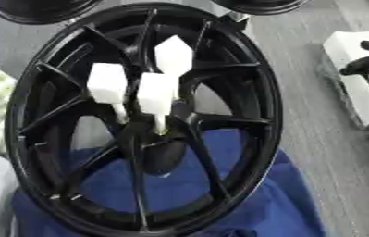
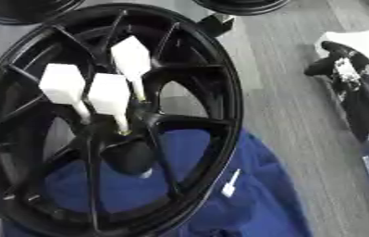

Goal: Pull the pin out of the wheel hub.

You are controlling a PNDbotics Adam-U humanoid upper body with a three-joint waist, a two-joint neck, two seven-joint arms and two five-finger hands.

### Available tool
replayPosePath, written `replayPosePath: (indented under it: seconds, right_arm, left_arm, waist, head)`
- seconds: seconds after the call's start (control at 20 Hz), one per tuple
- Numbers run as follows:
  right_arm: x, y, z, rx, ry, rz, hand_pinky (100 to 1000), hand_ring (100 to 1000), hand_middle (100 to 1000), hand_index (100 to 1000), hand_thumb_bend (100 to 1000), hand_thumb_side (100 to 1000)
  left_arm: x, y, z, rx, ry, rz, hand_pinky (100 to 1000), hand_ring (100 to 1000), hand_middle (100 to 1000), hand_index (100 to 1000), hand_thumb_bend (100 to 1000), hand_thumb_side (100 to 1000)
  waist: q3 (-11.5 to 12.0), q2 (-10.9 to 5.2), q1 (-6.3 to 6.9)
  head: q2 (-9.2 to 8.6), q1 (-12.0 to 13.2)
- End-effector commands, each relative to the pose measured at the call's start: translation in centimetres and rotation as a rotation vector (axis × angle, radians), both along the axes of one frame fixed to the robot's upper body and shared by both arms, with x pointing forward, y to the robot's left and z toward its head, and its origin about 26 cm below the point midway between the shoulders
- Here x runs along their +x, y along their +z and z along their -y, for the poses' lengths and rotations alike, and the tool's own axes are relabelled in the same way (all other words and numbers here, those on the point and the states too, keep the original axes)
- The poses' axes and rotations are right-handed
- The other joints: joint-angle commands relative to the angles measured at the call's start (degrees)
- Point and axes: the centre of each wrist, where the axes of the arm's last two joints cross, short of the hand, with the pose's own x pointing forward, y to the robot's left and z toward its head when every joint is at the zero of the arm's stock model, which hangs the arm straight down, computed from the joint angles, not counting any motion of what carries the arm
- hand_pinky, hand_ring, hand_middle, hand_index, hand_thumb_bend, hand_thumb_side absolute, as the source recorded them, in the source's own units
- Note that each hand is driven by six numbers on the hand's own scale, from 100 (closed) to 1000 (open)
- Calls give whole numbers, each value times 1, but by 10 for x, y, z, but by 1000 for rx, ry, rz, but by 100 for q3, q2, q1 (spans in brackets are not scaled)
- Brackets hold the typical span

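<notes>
At centre: black wheel hub (image 1: 143, 120) stands tilted on a blue cloth (image 1: 260, 203), which lies under its 6 o'clock side.
Pins: three white pins (image 1: 156, 95) sit in the hub's middle, blocky heads up, thin shafts down into the hub.
Right robot hand (image 2: 345, 62): at 3 o'clock, well apart from the hub, dark fingers curled, holding nothing I can make out.
Left robot hand: unseen.
Floor (image 1: 316, 120): grey.

The right arm (image 2: 364, 99) comes in along the right edge, black with silver joints, reaching up the view. Its hand (image 2: 333, 62) sits at the upper right, dark fingers (image 2: 321, 69) curled inward, holding nothing visible. The left arm and hand do not show.
</notes>
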Motion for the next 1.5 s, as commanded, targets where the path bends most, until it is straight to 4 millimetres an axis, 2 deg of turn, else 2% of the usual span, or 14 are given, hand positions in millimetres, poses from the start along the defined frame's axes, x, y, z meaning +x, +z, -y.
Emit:
replayPosePath:
  seconds: [0.05, 0.35, 0.5, 0.65, 1.0, 1.5]
  right_arm:
    - [-3, 11, 4, -53, -12, 24, 1000, 693, 585, 849, 100, 675]
    - [-6, 10, 7, -78, -17, 13, 1000, 693, 585, 849, 100, 674]
    - [-6, 9, 8, -93, -19, 3, 1000, 693, 585, 848, 100, 675]
    - [-8, 8, 9, -105, -23, -3, 1000, 694, 585, 848, 100, 674]
    - [-10, 4, 11, -111, -34, -17, 1000, 694, 586, 848, 100, 677]
    - [-10, 0, 13, -115, -36, -36, 1000, 694, 586, 848, 100, 676]
  left_arm:
    - [-4, 24, -7, 237, 22, -8, 731, 693, 564, 754, 228, 536]
    - [-3, 52, -2, 584, -47, -101, 748, 711, 604, 774, 274, 536]
    - [1, 65, 4, 764, -90, -186, 773, 718, 647, 800, 296, 607]
    - [5, 79, 11, 917, -114, -274, 779, 728, 659, 807, 304, 628]
    - [21, 91, 41, 996, -199, -256, 782, 737, 669, 809, 319, 626]
    - [62, 93, 117, 1020, -311, -245, 775, 737, 670, 808, 351, 634]
  waist:
    - [-14, -145, 1]
    - [-27, -190, 24]
    - [-21, -201, 30]
    - [-11, -215, 22]
    - [20, -254, -6]
    - [64, -350, -38]
  head:
    - [35, -25]
    - [79, -83]
    - [70, -131]
    - [60, -193]
    - [22, -268]
    - [38, -276]
